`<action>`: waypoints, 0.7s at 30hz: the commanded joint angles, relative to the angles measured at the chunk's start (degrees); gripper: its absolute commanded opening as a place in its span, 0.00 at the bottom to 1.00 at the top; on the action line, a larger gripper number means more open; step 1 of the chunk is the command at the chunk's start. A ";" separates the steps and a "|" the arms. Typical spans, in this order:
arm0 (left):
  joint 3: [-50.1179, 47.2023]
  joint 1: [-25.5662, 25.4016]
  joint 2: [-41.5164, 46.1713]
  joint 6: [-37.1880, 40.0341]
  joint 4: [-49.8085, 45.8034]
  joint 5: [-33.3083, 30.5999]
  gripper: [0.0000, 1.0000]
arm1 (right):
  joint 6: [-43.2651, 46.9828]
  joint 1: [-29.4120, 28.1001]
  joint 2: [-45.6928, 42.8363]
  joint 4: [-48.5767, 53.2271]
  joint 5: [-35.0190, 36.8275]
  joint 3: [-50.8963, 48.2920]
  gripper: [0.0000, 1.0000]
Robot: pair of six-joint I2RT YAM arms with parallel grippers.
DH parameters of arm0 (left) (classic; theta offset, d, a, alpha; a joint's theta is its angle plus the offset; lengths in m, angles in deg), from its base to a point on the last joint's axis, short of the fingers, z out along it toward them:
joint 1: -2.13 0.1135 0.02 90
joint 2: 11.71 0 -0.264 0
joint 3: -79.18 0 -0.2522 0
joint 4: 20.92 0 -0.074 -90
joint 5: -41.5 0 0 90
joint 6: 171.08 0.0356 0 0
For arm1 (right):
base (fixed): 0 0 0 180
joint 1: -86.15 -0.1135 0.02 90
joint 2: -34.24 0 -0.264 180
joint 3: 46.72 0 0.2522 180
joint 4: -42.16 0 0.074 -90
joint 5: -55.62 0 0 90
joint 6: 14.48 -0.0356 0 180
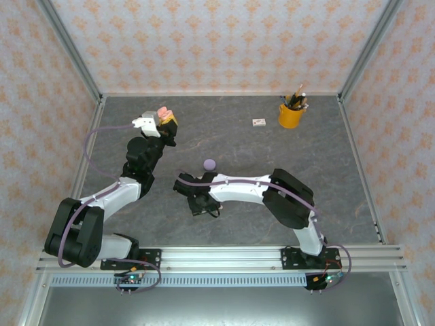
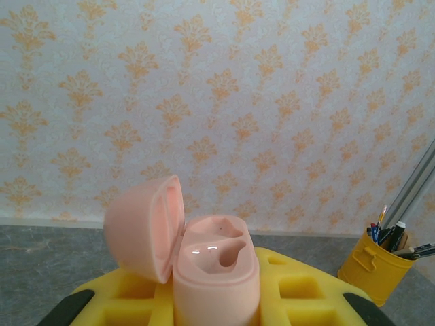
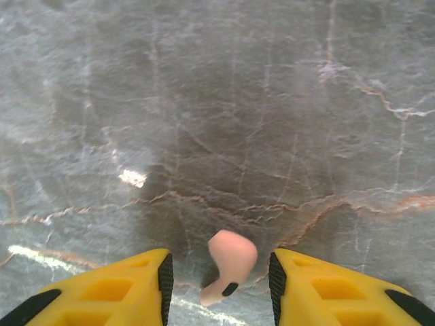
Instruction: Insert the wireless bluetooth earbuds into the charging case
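The left jaws hold a pale pink round plastic charging case (image 2: 216, 278) tight, up at 10 o'clock over the grey stone-look surface (image 1: 272, 156). Its lid stands open, tipped toward 9 o'clock. The right jaws are apart, low near 6 o'clock. A tiny pale pink stemmed earbud (image 3: 231, 258) lies on the surface between them, touching neither. A small round purple case (image 1: 209, 164) sits near the middle.
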 commanded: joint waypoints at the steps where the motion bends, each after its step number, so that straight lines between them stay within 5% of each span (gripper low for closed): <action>1: 0.36 -0.38 1.21 0.06 1.34 -1.39 0.00 | -5.95 -0.19 0.46 1.38 3.39 -0.40 0.43; 21: -0.33 -0.38 1.21 -0.65 2.70 -1.47 0.00 | -10.79 -0.25 1.90 0.08 4.24 0.12 0.34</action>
